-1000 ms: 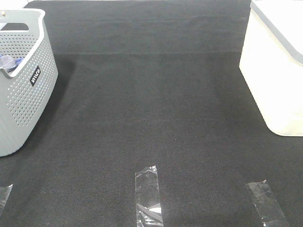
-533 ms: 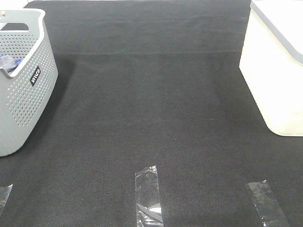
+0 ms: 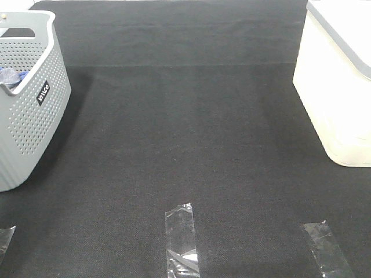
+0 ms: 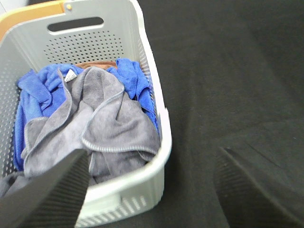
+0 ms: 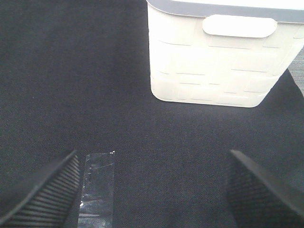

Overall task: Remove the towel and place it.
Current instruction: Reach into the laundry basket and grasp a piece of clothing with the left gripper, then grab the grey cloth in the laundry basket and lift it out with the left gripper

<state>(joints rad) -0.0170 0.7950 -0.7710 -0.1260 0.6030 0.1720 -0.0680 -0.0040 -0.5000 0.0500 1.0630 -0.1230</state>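
The slate-grey towel lies crumpled in the grey perforated basket, on top of a brighter blue cloth; its small white tag shows near the far end. My left gripper hovers above the basket's near end, open and holding nothing, one finger over the basket and the other over the mat. My right gripper is open and empty over the black mat, short of the white bin. The exterior view shows the basket at far left and neither arm.
The white bin stands at the right edge of the black mat. Clear tape strips are stuck near the front edge; one tape strip lies by my right gripper's finger.
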